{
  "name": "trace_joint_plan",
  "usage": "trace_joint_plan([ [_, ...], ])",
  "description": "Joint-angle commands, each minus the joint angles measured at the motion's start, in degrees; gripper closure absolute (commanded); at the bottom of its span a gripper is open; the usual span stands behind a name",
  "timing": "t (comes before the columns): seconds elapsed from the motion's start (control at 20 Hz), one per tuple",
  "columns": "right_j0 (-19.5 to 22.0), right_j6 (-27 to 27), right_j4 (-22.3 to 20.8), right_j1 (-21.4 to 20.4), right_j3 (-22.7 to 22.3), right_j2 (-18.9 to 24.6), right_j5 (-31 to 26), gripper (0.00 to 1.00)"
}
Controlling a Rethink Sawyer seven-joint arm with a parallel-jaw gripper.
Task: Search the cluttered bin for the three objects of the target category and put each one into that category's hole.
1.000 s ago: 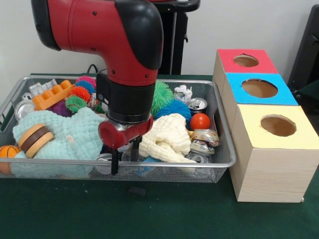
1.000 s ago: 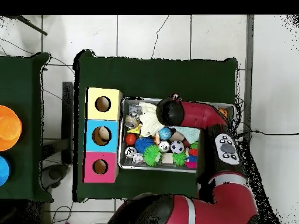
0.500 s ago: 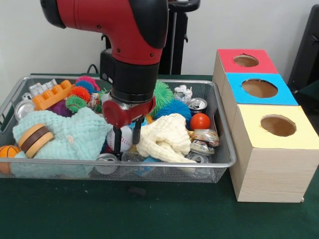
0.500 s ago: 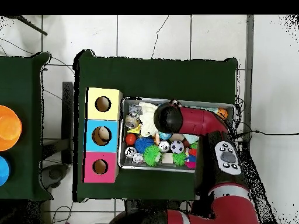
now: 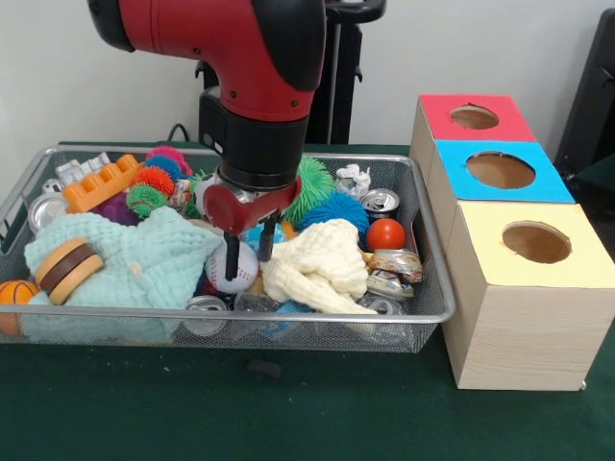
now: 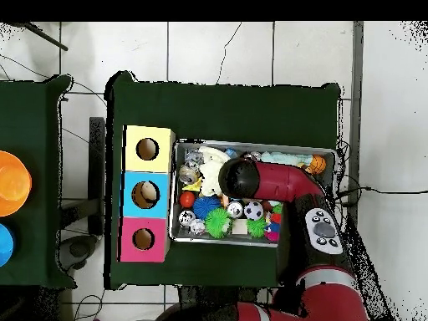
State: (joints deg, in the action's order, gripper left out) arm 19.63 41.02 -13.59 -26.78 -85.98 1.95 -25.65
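The bin (image 5: 288, 315) is a silver wire-mesh basket full of clutter; it also shows in the overhead view (image 6: 226, 241). My gripper (image 5: 248, 254) hangs over the bin's middle, open and empty. Its fingertips sit just above a white baseball (image 5: 229, 271), between a mint cloth (image 5: 135, 259) and a cream cloth (image 5: 317, 264). Three wood-grain boxes with holes stand beside the bin, topped red (image 5: 473, 117), blue (image 5: 500, 171) and yellow (image 5: 535, 242). In the overhead view my arm's wrist (image 6: 238, 177) hides the gripper.
In the bin lie a red ball (image 5: 385, 234), blue (image 5: 336, 209) and green (image 5: 312, 182) spiky balls, a can (image 5: 381, 201), a crushed can (image 5: 392, 264), a burger toy (image 5: 67, 269), a small basketball (image 5: 14, 293) and an orange brick (image 5: 101, 182).
My gripper has risen from low at the bin's front rim and moved back toward the bin's middle. The white baseball now shows under it.
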Motion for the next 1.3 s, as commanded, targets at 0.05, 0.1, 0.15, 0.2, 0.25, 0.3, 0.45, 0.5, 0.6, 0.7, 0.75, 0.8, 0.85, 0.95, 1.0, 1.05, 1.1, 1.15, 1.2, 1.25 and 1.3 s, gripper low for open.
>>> trace_joint_plan([
  [0.05, -0.59, 12.21, -0.27, 5.16, -3.92, 0.92, -0.83, 0.00],
  [0.1, -1.09, 12.71, 0.08, 5.89, -3.17, 1.11, -0.51, 0.00],
  [0.15, -1.03, 12.86, 0.23, 6.51, -2.99, 1.40, 0.09, 0.00],
  [0.2, -0.78, 12.86, 0.35, 7.01, -2.92, 1.71, 0.66, 0.00],
  [0.25, -0.77, 12.92, 0.47, 7.39, -2.76, 1.95, 0.97, 0.00],
  [0.3, -0.94, 13.12, 0.67, 7.69, -2.53, 2.08, 1.22, 0.00],
  [0.45, -0.89, 13.50, 1.25, 8.70, -2.40, 2.70, 2.00, 0.00],
  [0.5, -0.71, 13.61, 1.36, 8.92, -2.68, 2.91, 2.42, 0.00],
  [0.6, -0.46, 13.78, 1.55, 8.84, -3.39, 3.20, 2.93, 0.00],
  [0.7, 0.03, 13.45, 1.70, 8.37, -4.09, 3.56, 2.82, 0.00],
  [0.75, 0.13, 13.15, 1.91, 8.04, -4.21, 3.76, 2.31, 0.00],
  [0.8, 0.65, 12.67, 1.81, 7.64, -4.79, 3.93, 2.13, 0.00],
  [0.85, 0.80, 12.21, 2.00, 7.02, -4.90, 4.10, 1.17, 0.00],
  [0.95, 1.50, 11.11, 2.01, 5.42, -5.72, 4.20, -0.52, 0.00],
  [1.0, 1.69, 10.62, 2.09, 4.53, -6.01, 4.19, -1.57, 0.00],
  [1.05, 1.73, 10.12, 2.21, 3.21, -6.29, 4.01, -3.00, 0.00],
  [1.1, 1.76, 9.62, 2.32, 1.88, -6.58, 3.84, -4.43, 0.00],
  [1.15, 1.74, 9.11, 2.54, 0.12, -6.92, 3.53, -6.16, 0.00],
  [1.2, 1.47, 8.87, 2.71, -1.48, -7.25, 3.15, -7.62, 0.00],
  [1.25, 1.30, 8.62, 2.88, -3.08, -7.50, 2.80, -9.01, 0.00],
  [1.3, 1.01, 8.50, 3.03, -4.05, -7.32, 2.55, -10.26, 0.00],
])
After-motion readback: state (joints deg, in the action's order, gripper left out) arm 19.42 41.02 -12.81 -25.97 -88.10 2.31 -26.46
